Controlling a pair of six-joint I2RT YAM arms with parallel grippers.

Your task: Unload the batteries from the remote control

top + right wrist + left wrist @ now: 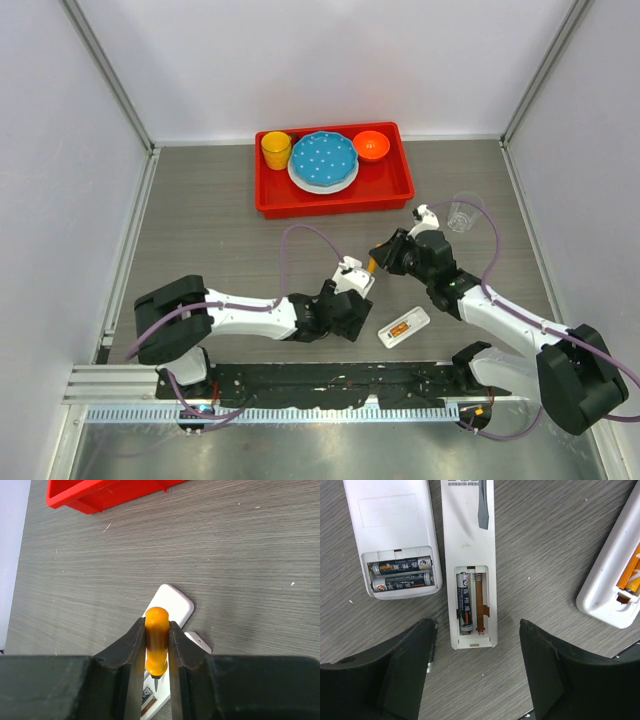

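In the left wrist view three white remotes lie open on the table. The left remote (390,530) holds two dark batteries (402,575). The middle remote (469,555) holds one dark battery (465,600) beside an empty slot. The right remote (615,580) holds two orange batteries (632,572); it also shows in the top view (404,327). My left gripper (476,630) is open, its jaws either side of the middle remote's near end, not touching it. My right gripper (156,630) is shut on the orange-handled screwdriver (156,645), tip down over the middle remote (170,605); the tip shows in the left wrist view (482,510).
A red tray (335,195) at the back holds a yellow cup (276,150), a blue plate (323,158) and an orange bowl (371,145). A clear glass (461,214) stands right of the tray, behind my right arm.
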